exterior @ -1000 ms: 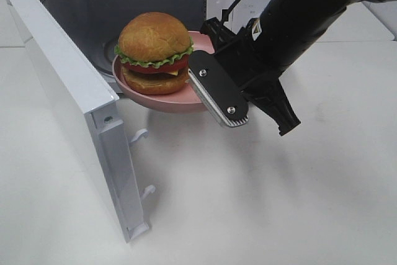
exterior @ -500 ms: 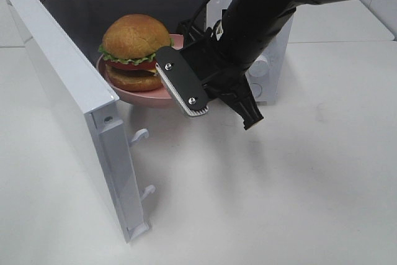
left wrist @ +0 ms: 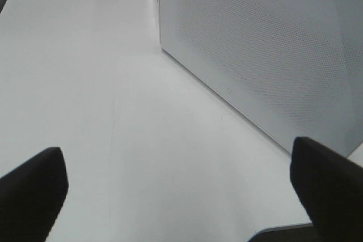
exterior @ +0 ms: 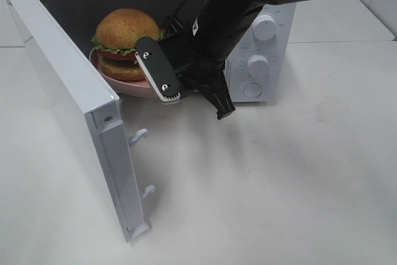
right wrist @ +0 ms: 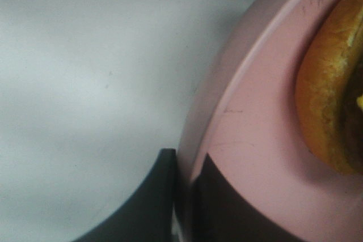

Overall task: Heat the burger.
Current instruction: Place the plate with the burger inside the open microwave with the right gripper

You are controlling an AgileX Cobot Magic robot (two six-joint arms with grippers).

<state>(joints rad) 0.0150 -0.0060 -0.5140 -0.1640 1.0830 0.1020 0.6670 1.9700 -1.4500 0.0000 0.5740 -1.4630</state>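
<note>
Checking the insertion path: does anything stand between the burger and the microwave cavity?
Nothing visible does. The door stands wide open on the left, and the burger, on the pink plate clamped by the right gripper, sits at the open mouth of the cavity.

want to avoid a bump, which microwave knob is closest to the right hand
The bottom knob, smallest of the three: the right hand ends just beside it; the middle knob and top knob sit higher.

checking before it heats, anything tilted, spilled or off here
Nothing stands out. The burger sits upright and intact on the pink plate, nothing spilled. The right tool grips the plate's rim at the mouth of the open microwave.
</note>
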